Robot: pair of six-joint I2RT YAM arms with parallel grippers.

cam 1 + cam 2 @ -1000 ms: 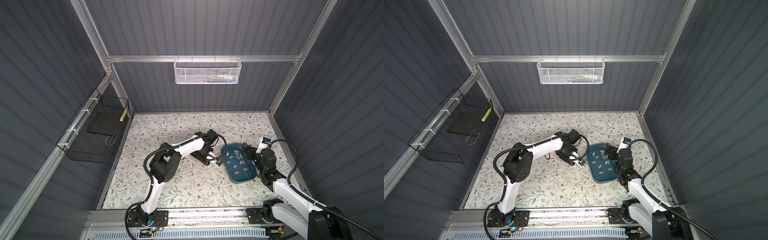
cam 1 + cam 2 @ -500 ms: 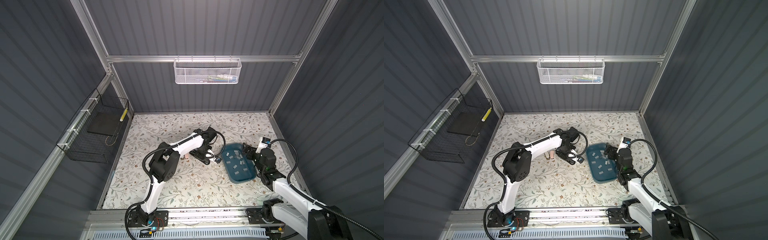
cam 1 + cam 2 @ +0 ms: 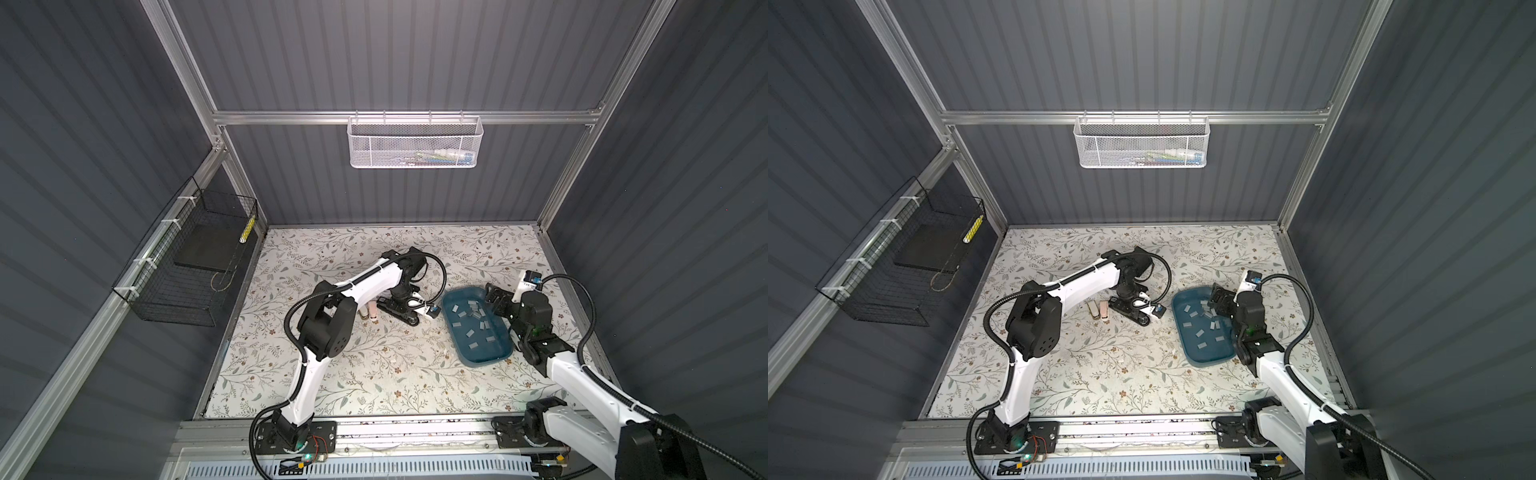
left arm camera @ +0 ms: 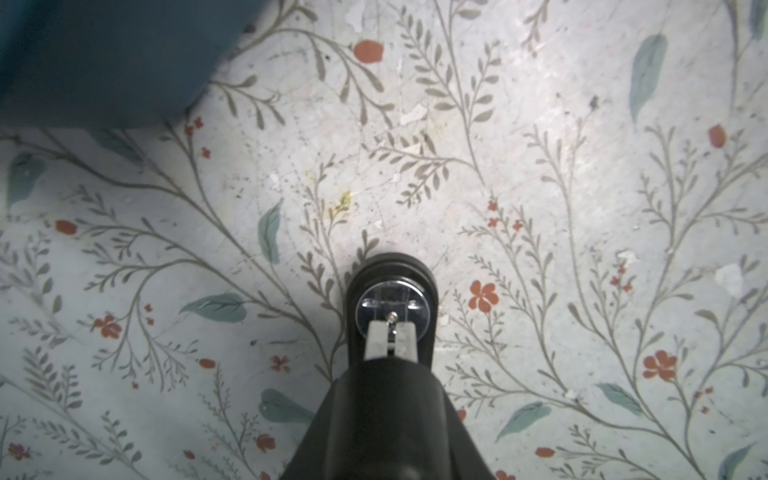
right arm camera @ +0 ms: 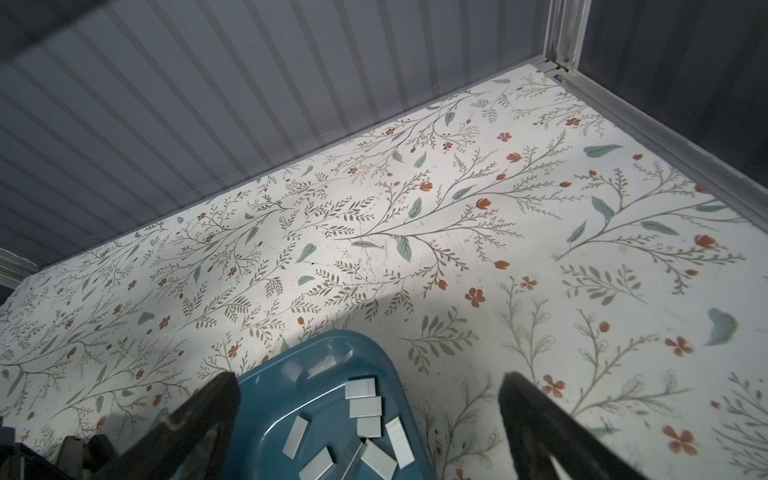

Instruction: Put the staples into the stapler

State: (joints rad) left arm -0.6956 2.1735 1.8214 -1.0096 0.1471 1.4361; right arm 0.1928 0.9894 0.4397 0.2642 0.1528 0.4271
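A black stapler [image 3: 399,311] [image 3: 1128,311] lies on the floral table, left of the blue tray [image 3: 482,362] [image 3: 1209,363]. My left gripper [image 3: 406,302] [image 3: 1134,300] comes down onto it and is shut on it. In the left wrist view the stapler's black body [image 4: 390,411] fills the space between the jaws, so the fingers are hidden; its round metal anvil [image 4: 390,303] lies beyond. Several grey staples [image 3: 471,321] [image 3: 1204,323] [image 5: 365,407] lie loose in the tray. My right gripper [image 3: 494,300] [image 3: 1221,301] [image 5: 370,382] hangs open over the tray's far right corner, holding nothing.
Two small pale staplers [image 3: 370,311] [image 3: 1098,309] stand just left of the black one. A white mesh basket [image 3: 415,143] hangs on the back wall and a black wire basket [image 3: 191,266] on the left wall. Grey walls enclose the table.
My left gripper has closed on the black stapler, and the two have shifted slightly to the left. The right arm and the tray have stayed put.
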